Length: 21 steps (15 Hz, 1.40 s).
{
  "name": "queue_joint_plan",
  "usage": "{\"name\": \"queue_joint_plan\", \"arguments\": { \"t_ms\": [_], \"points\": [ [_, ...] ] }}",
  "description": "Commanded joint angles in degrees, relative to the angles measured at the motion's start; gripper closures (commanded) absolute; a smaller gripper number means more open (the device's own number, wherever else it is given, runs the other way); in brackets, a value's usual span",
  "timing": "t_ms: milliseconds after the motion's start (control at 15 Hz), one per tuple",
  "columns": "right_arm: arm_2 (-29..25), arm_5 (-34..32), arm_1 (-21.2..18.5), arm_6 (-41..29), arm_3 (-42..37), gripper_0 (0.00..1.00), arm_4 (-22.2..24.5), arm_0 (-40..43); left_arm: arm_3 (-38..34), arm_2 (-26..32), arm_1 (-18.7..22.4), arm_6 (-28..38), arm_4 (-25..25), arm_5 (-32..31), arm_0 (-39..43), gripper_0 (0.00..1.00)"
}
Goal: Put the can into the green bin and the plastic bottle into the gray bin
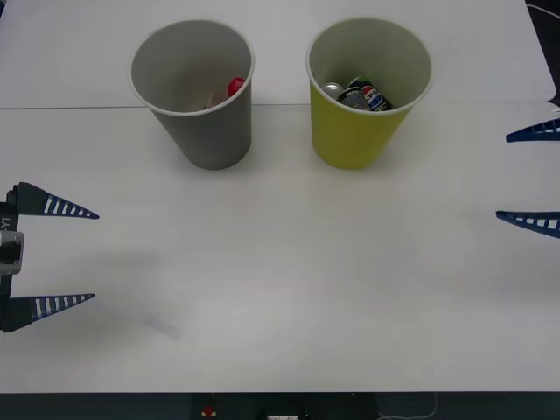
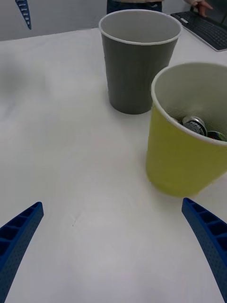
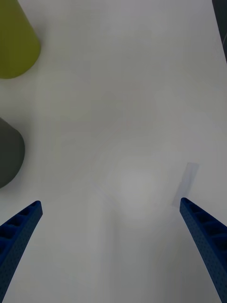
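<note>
The gray bin [image 1: 210, 131] stands at the back left of the table and the green bin [image 1: 350, 136] to its right. Low inside the gray bin, the plastic bottle shows its red cap [image 1: 235, 87]; the bin wall hides most of its body. The can [image 1: 334, 90], dull grey with a silver top, lies inside the green bin beside a blue Pepsi can [image 1: 376, 98]. My left gripper [image 1: 83, 255] is open over bare table at the left edge. My right gripper [image 1: 516, 175] is open at the right edge, facing the green bin [image 2: 182, 161], the can [image 2: 195, 124] and the gray bin [image 2: 137, 71].
A seam [image 1: 70, 108] runs across the white table behind the bins. A keyboard [image 2: 208, 31] lies beyond the table's far side. Beside the left gripper [image 3: 110, 203], the green bin [image 3: 14, 42] and gray bin [image 3: 7, 151] stand off to one side.
</note>
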Motion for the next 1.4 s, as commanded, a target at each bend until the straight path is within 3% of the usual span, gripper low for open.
{"name": "queue_joint_plan", "arguments": {
  "t_ms": [67, 467, 800, 1400],
  "points": [
    [-1.71, 0.00, 0.91, 6.35, 0.02, 0.00, -2.86, 5.39, 0.00, 0.00, 0.00, 0.00, 0.00, 0.00, 0.00, 0.00],
    [-3.38, 0.00, 5.92, 16.46, 0.02, 0.00, -5.32, 12.59, 0.00, 0.00, 0.00, 0.00, 0.00, 0.00, 0.00, 0.00],
    [-3.12, 0.00, 9.00, 17.34, 0.02, 0.00, -5.32, 13.74, 0.00, 0.00, 0.00, 0.00, 0.00, 0.00, 0.00, 0.00],
    [-2.59, 0.00, 8.82, 16.81, 0.10, 0.00, -4.44, 14.61, 0.00, 0.00, 0.00, 0.00, 0.00, 0.00, 0.00, 0.00]
  ]
}}
